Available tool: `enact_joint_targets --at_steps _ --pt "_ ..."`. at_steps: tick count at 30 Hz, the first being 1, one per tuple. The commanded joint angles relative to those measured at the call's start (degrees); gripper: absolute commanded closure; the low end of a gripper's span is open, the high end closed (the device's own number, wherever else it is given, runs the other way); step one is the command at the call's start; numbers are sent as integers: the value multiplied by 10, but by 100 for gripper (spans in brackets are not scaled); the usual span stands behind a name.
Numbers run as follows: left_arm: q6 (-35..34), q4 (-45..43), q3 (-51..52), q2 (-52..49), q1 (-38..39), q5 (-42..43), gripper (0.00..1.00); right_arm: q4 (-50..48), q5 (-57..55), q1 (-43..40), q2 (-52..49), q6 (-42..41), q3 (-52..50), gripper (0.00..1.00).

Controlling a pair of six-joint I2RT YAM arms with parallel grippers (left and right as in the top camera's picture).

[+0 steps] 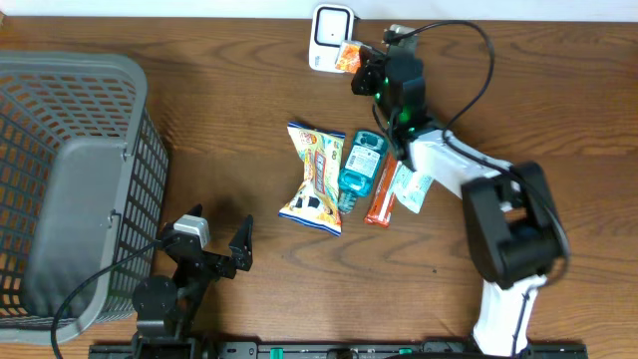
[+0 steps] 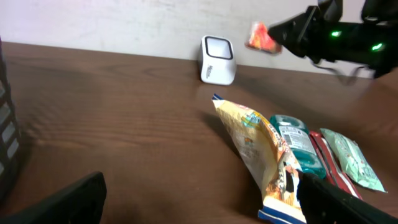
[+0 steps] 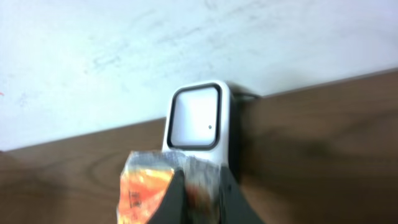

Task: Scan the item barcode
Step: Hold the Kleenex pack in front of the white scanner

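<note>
Fingers (image 3: pixel 176 200) pinching packet (image 3: pixel 147 182) before scanner (image 3: pixel 194 118), basket (image 1: pixel 75 68) seen overhead

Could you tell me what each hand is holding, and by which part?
The right hand pinches the small orange packet by one edge; the left hand is open, empty.

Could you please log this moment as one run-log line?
right gripper: shut on orange packet | held before scanner | left gripper: open, empty
</note>
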State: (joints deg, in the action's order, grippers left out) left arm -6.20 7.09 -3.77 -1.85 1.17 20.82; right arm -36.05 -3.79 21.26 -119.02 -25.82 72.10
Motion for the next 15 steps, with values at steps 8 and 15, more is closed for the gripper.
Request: enact_joint_targets --at_steps 8,15 --pt "-3 14 10 0 -2 1 2 -184 -10 6 -206 127 157 99" --pt "-3 14 10 0 -2 1 2 -143 -10 6 -280 128 308 99"
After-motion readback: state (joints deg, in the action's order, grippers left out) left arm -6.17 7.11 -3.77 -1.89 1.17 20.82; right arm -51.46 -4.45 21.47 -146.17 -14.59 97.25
